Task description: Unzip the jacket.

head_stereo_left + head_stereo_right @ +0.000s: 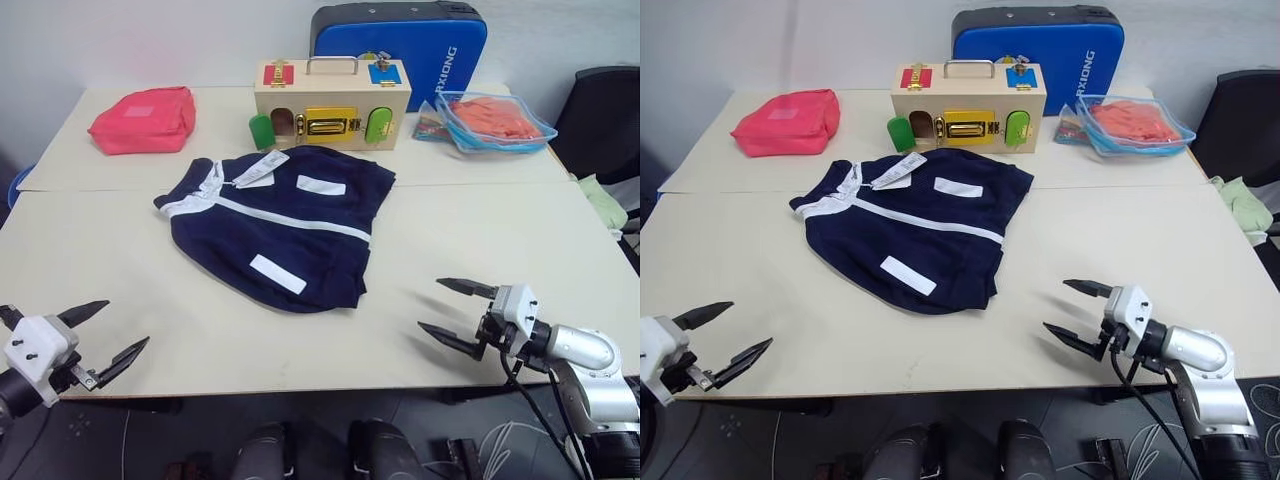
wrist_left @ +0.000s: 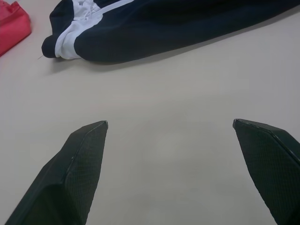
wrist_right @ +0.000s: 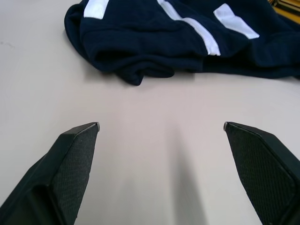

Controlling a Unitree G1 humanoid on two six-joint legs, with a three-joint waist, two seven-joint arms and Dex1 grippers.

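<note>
One navy jacket lies flat near the middle of the pale tabletop, its white zipper stripe running diagonally from the white collar trim at the far left toward the right edge of the fabric; the stripe looks unbroken along its length, so the zip appears shut. A white paper tag rests at the far edge by the collar, and two white rectangular patches sit on either side of the stripe. Beyond the jacket stands a wooden latch box with a handle, a pink-red pouch lies far left, and a clear blue-rimmed bag with orange cloth lies far right, with a blue case upright behind. Both hands sit at the near edge of the tabletop, well apart from the jacket: the left hand at the near left corner, the right hand at the near right, each with its two black fingers spread wide and nothing between them. The left wrist view adds a close look at the collar end and a corner of the pouch over bare tabletop; the right wrist view shows instead the jacket's rumpled near hem and the lower end of the stripe.
</note>
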